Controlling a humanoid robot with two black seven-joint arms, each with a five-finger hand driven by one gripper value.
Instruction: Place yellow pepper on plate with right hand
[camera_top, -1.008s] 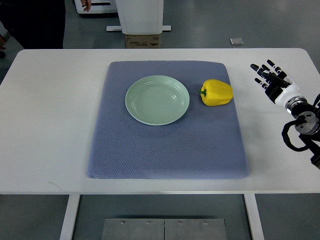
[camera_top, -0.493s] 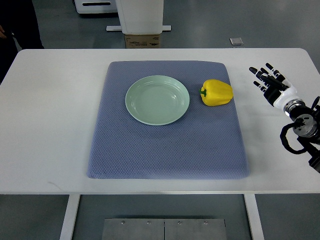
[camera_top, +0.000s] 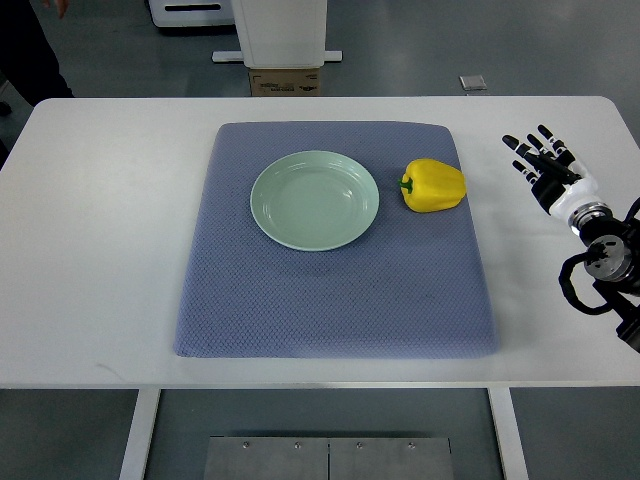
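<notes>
Nothing is done yet: the right hand (camera_top: 545, 167) has its fingers (camera_top: 526, 150) spread and empty, the yellow pepper (camera_top: 434, 186) sits well past their tips, and the plate (camera_top: 314, 199) beyond it is bare.

Surface finish as I see it
Glossy yellow pepper (camera_top: 434, 186); smooth glazed plate (camera_top: 314, 200); textured cloth mat (camera_top: 335, 290); matt white table (camera_top: 100, 230).
</notes>
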